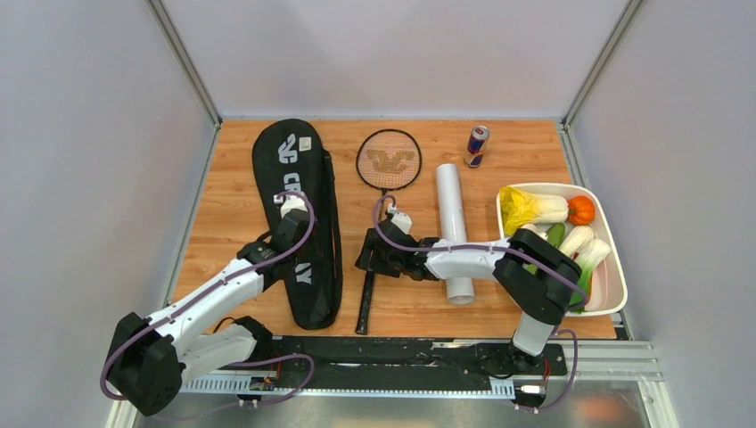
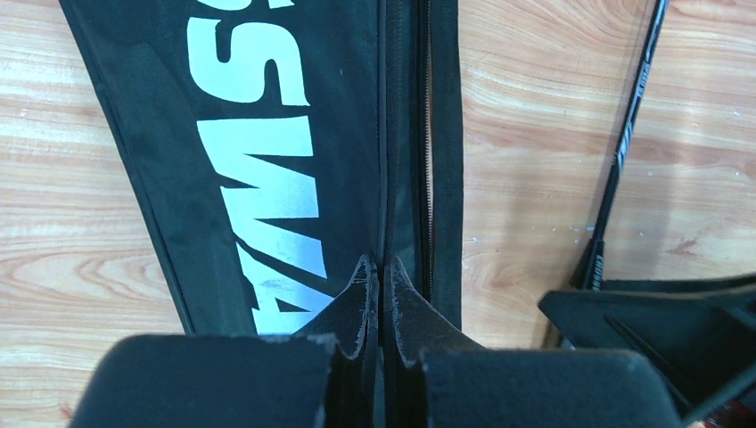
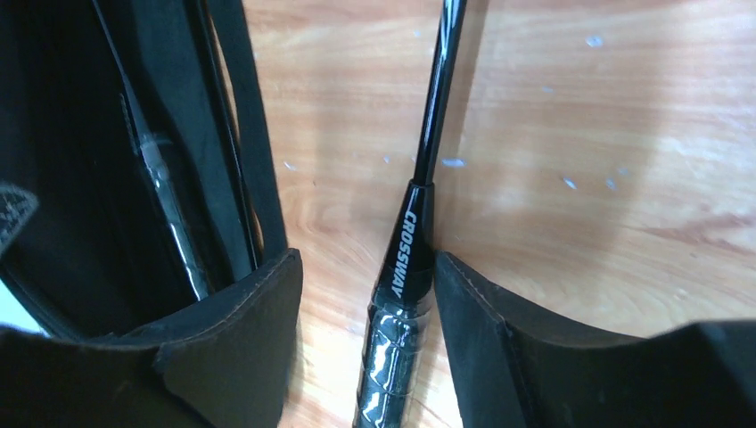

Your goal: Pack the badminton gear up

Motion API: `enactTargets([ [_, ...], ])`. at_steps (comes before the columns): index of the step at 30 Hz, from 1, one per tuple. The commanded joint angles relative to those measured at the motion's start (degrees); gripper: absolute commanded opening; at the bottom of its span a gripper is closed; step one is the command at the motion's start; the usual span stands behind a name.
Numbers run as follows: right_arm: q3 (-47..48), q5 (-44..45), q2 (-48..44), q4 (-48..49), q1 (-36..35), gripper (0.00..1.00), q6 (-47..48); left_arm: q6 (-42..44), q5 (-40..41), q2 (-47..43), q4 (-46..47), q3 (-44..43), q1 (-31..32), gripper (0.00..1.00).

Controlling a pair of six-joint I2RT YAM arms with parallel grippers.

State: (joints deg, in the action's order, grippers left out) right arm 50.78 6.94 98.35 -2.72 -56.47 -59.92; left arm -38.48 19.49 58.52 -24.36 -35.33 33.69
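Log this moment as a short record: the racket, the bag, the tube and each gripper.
racket: lying flat, outside the bag
racket bag: left of the racket
white tube: lying right of the racket
left gripper: shut, tips above the bag beside its zip
right gripper: open, jaws astride the racket's handle

Bare worktop (image 1: 227, 196) is lying open left of the racket bag (image 1: 294, 178); the white tube (image 1: 453, 223) is hemming in the racket (image 1: 389, 159) from the right.
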Motion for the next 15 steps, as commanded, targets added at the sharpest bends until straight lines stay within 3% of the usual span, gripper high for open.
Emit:
enactTargets([
  [1,5.2,8.1,6.1,-10.1,-1.4,0.61,0.3,-0.8,-1.5,-1.7,3.3,0.5,-0.1,0.0],
  [6,6.8,12.3,9.5,-14.2,-2.8,0.49,1.6,-2.4,-2.5,-2.7,4.9,2.0,-0.1,0.0],
  [11,3.2,14.7,4.2,-14.2,-2.3,0.11,7.9,-2.9,-4.0,-2.7,6.4,2.1,-0.1,0.0],
  [13,1.3,14.0,0.4,-13.5,-2.4,0.01,11.4,-3.3,-4.7,-3.0,7.0,2.2,-0.2,0.0],
  [15,-2.8,12.5,-4.4,-12.0,-2.4,0.0,13.4,-3.5,-5.4,-3.4,7.5,2.5,-0.2,0.0],
])
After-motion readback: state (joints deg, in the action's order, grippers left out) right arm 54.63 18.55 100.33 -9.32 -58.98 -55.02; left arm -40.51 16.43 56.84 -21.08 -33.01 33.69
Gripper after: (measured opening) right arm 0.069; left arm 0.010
